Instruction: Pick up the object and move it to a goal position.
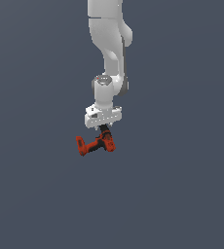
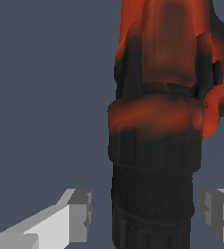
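**Drill at the tool: risk review**

The arm is reaching down from the upper centre of the exterior view, and the tool is sitting directly over the drill, which is lying just below frame centre. The drill's black end is pointing up into the tool, while the red-orange body is extending toward the lower left.

In the wrist view, the drill is filling the centre and right of the frame. The two grey fingers are standing apart on either side of its ribbed black end, with a visible gap on each side. The tool is therefore standing wide, not clamping.

Whether the drill is resting on the table or is raised cannot be told; no shadow or contact is showing.

Probable failures:
- The L-shaped body is hanging off to one side of the grip line, so the drill is likely to pivot once lifted.
- The ribbed end is rounded; the pads may be slipping along it on closing.
- A shallow bite would be letting the drill drop during transfer to the goal.

No brand, label or writing is readable on any surface.
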`<control>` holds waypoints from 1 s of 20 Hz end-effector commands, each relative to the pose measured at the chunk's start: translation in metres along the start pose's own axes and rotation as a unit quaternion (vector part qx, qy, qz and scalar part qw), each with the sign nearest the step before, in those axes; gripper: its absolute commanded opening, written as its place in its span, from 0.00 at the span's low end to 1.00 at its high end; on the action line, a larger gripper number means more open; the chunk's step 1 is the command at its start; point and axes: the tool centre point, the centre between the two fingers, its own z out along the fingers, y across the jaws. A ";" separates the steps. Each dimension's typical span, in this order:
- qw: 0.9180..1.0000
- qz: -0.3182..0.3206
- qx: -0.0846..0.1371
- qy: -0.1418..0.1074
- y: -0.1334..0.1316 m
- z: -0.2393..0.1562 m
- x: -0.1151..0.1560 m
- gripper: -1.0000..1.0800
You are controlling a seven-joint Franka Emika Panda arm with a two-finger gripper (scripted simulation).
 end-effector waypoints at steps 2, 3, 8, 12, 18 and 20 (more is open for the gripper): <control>1.000 0.000 0.000 0.000 0.000 0.004 0.000 0.81; 1.000 0.000 0.000 0.000 0.000 0.004 0.001 0.81; 1.000 0.000 0.000 0.000 0.000 0.004 0.001 0.00; 1.000 0.000 0.000 0.000 0.000 0.004 0.001 0.00; 1.000 0.000 0.000 0.000 0.000 0.004 -0.001 0.00; 1.000 0.000 0.000 0.001 -0.001 0.003 -0.004 0.00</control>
